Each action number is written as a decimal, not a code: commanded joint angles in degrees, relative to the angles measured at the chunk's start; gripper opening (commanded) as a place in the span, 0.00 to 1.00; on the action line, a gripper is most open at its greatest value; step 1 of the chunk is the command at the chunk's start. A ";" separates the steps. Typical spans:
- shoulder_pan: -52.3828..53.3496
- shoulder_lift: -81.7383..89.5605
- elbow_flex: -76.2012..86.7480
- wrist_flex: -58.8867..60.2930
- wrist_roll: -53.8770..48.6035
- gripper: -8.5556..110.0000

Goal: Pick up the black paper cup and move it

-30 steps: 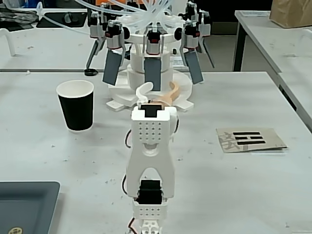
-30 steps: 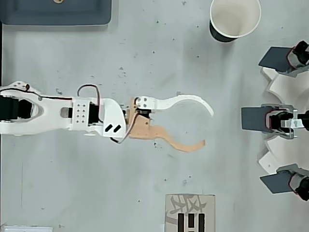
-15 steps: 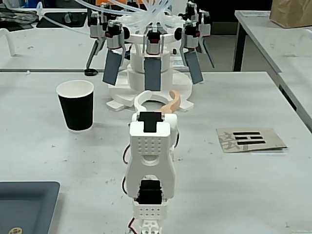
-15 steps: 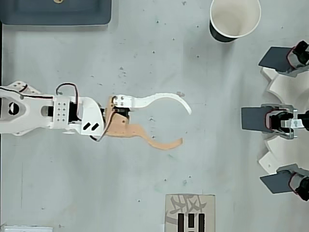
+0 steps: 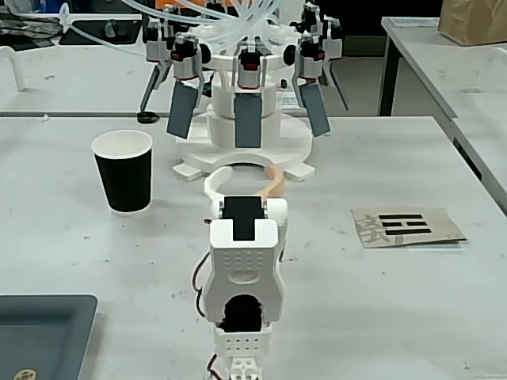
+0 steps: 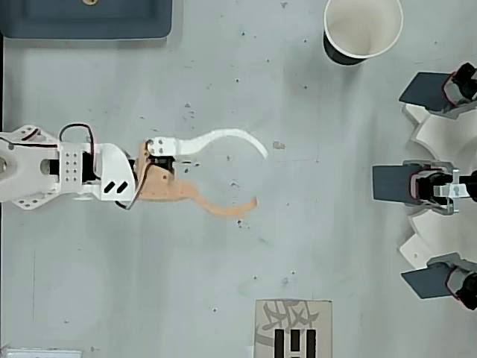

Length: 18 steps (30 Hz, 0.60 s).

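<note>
The black paper cup stands upright on the table, left of the arm in the fixed view. From overhead the cup sits at the top right, white inside and empty. My gripper has a white curved finger and an orange one, spread wide apart with nothing between them. It hovers over bare table, well away from the cup. In the fixed view the gripper points toward the white machine, its finger roots partly hidden behind the arm's body.
A white machine with dark grey paddles stands past the gripper. A grey tray sits at the near left corner. A printed card lies to the right. The table edge runs along the right.
</note>
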State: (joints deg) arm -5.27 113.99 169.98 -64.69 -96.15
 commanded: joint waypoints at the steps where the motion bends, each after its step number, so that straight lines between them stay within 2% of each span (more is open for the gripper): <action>1: -3.08 1.85 -0.09 -1.23 0.00 0.22; 18: -10.02 -13.80 -14.50 -0.88 -1.49 0.38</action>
State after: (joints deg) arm -14.41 100.81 160.22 -64.86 -97.12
